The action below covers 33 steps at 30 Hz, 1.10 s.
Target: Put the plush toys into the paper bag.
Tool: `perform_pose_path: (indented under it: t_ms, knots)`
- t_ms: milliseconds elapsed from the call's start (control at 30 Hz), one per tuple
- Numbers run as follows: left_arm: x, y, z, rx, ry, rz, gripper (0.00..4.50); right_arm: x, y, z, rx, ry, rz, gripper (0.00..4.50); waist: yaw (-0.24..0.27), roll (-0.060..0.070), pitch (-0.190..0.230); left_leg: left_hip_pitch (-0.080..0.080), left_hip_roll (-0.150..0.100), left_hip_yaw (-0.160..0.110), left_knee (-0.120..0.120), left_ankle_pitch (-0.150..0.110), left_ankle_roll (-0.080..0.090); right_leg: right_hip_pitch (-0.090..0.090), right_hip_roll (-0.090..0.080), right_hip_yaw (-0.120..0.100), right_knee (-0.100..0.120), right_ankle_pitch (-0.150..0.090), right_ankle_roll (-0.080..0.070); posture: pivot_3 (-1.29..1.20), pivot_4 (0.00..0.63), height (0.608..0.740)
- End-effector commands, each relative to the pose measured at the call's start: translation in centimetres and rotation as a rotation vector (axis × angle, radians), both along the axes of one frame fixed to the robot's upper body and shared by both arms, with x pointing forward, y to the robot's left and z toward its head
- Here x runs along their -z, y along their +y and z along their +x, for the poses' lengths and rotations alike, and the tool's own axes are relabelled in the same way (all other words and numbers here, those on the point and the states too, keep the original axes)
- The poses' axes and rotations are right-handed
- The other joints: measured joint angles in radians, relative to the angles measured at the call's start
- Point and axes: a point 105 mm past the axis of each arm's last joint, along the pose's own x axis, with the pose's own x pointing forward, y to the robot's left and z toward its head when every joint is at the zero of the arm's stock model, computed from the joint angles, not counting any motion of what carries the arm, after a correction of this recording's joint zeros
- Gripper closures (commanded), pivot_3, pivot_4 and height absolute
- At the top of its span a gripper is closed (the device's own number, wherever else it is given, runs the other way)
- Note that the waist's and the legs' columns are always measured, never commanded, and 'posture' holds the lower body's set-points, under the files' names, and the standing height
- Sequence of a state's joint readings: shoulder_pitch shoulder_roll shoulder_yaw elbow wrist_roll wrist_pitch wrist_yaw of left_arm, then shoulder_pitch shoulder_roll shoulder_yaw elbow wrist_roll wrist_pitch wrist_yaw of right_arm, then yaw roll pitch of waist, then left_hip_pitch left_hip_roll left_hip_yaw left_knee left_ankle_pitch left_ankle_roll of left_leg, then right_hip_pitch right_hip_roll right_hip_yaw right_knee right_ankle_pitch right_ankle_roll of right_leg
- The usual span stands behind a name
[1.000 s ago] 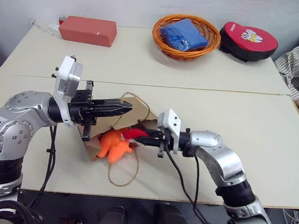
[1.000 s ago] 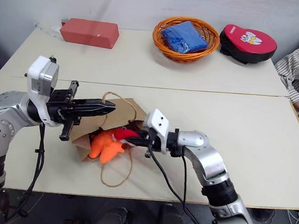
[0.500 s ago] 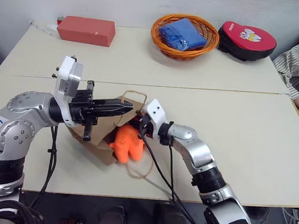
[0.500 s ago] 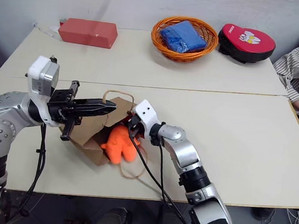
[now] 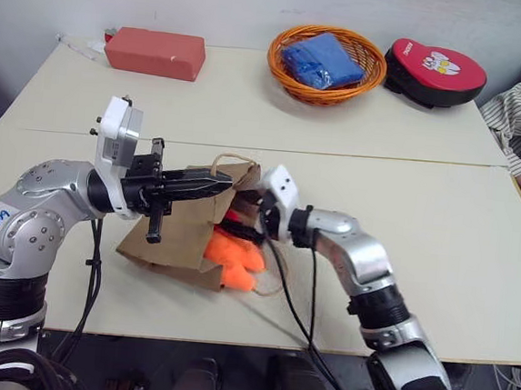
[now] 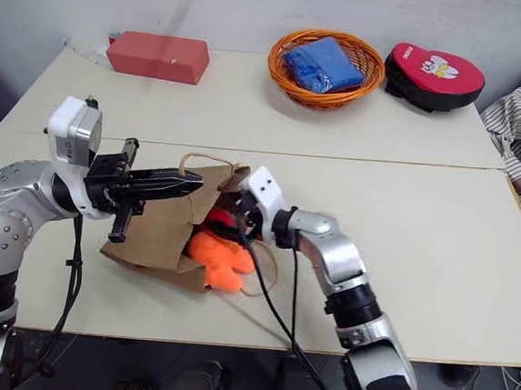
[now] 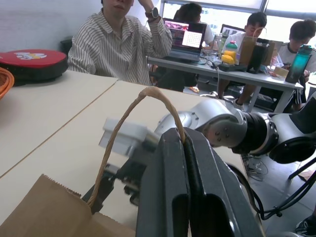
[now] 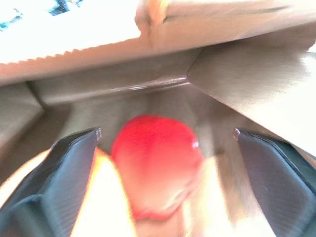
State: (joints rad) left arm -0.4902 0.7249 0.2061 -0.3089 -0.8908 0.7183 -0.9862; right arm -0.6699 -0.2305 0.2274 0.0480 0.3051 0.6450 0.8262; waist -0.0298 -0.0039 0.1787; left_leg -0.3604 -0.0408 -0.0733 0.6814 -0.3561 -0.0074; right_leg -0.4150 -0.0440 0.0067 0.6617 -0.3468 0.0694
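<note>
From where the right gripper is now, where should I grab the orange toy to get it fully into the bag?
Judging by its pose, grip the legs of the orange plush toy that stick out of the paper bag, coming from the open mouth side. Its body already lies inside beside the red plush toy; the open right gripper faces that way.

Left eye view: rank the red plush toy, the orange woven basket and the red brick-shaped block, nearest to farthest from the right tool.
1. Red plush toy, inside the brown paper bag's mouth, at the right tool.
2. Orange woven basket, far side.
3. Red brick-shaped block, far left corner.
</note>
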Motion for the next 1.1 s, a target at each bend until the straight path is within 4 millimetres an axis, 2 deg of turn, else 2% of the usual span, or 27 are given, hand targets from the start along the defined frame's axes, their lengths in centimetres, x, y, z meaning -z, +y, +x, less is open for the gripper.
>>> perform_pose_path:
  t_ms: [33, 233, 333, 433, 533, 800, 933, 1100]
  knots:
    - [-0.6, 0.0, -0.7, -0.012, -0.056, -0.007, 4.5, -1.9, -1.9, -0.6, -0.056, 0.037, 0.052, 0.04, 0.001, 0.0, 0.0, 0.0, 0.0, 0.0, 0.0, 0.0, 0.0, 0.0, 0.0, 0.0, 0.0, 0.0, 0.0, 0.0, 0.15, 0.74]
    - [-0.2, 0.0, -1.0, -0.029, -0.047, -0.02, 4.5, -1.7, -4.2, -1.3, -0.07, 0.075, 0.05, 0.04, -0.001, 0.0, 0.0, 0.0, 0.0, 0.0, -0.001, 0.0, 0.0, 0.0, 0.0, 0.0, 0.0, 0.0, 0.0, 0.0, 0.15, 0.74]
    - [-0.1, 0.0, -1.2, -0.037, -0.042, -0.025, 4.5, -2.5, -5.9, -1.8, -0.089, -0.032, 0.063, 0.04, 0.002, 0.0, 0.0, 0.0, 0.0, 0.0, -0.001, 0.0, 0.0, 0.0, 0.0, 0.0, -0.001, 0.0, 0.0, 0.0, 0.15, 0.74]
    - [-0.1, 0.1, -1.3, -0.04, -0.035, -0.023, 4.5, -1.5, -7.2, -2.5, -0.159, -0.179, -0.042, 0.61, 0.009, 0.0, 0.0, -0.001, 0.0, 0.0, 0.0, 0.0, 0.001, 0.0, 0.0, 0.0, -0.001, 0.0, 0.0, 0.0, 0.15, 0.74]
    - [-0.1, 0.2, -1.4, -0.04, -0.029, -0.02, 4.5, 0.1, -7.5, -2.9, -0.218, -0.309, -0.133, 1.55, 0.008, -0.001, 0.0, -0.001, 0.0, 0.0, 0.001, -0.001, 0.001, 0.001, 0.0, 0.0, -0.002, 0.0, 0.0, 0.0, 0.15, 0.74]
    - [-0.4, 0.1, -1.4, -0.034, -0.018, -0.01, 4.5, 2.9, -5.2, -3.6, -0.271, -0.397, -0.15, 4.33, 0.002, 0.0, 0.0, 0.0, 0.001, 0.0, 0.0, 0.0, 0.001, 0.001, 0.0, 0.0, -0.001, 0.0, 0.0, 0.0, 0.15, 0.74]
    - [-0.6, 0.1, -1.2, -0.033, -0.016, -0.01, 4.5, 3.3, -3.4, -3.8, -0.277, -0.405, -0.125, 4.43, 0.003, 0.0, 0.0, 0.0, 0.0, 0.0, 0.001, 0.0, 0.001, 0.001, 0.0, 0.0, -0.001, 0.0, 0.0, 0.0, 0.15, 0.74]
    - [-0.6, -0.1, -1.1, -0.035, -0.016, -0.021, 4.5, 2.3, -0.6, -3.9, -0.292, -0.414, -0.062, 4.43, 0.003, 0.0, 0.0, 0.0, 0.0, 0.0, 0.001, 0.0, 0.001, 0.001, 0.0, 0.0, -0.001, 0.0, 0.0, 0.0, 0.15, 0.74]
